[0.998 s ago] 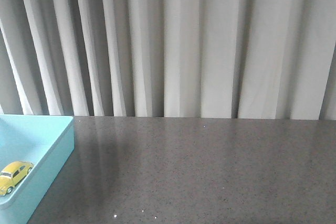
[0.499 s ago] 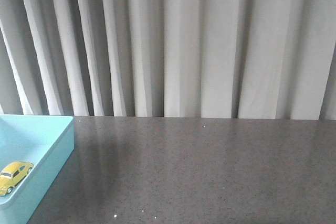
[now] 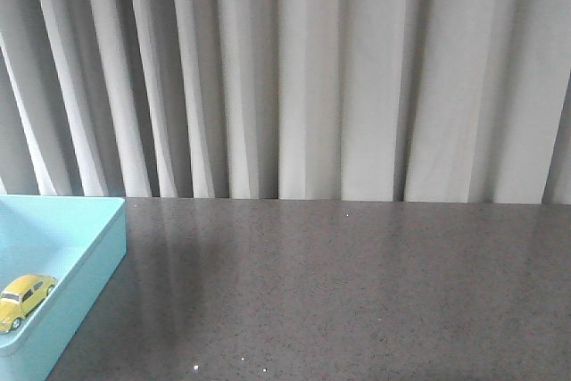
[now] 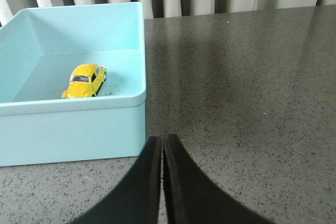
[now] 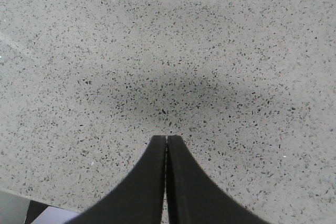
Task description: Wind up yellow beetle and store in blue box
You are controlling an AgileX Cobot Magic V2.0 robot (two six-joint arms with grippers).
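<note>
1. One yellow beetle (image 4: pixel 84 80): rounded bright yellow toy car, dark windows, sitting on its wheels inside the blue box (image 4: pixel 79 124), close to the box's near wall.
2. One blue box, turquoise, low smooth walls, on the grey speckled tabletop (image 4: pixel 241 87).
3. Two grippers: left gripper (image 4: pixel 161 139) and right gripper (image 5: pixel 166 139) both pinched closed, holding nothing, over bare tabletop.

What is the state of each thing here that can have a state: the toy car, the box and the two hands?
yellow beetle: inside the box, upright on its wheels, not held.
blue box: open on top, standing on the table, holding only the beetle.
left hand: shut, empty, outside the box.
right hand: shut, empty, over bare table.
</note>
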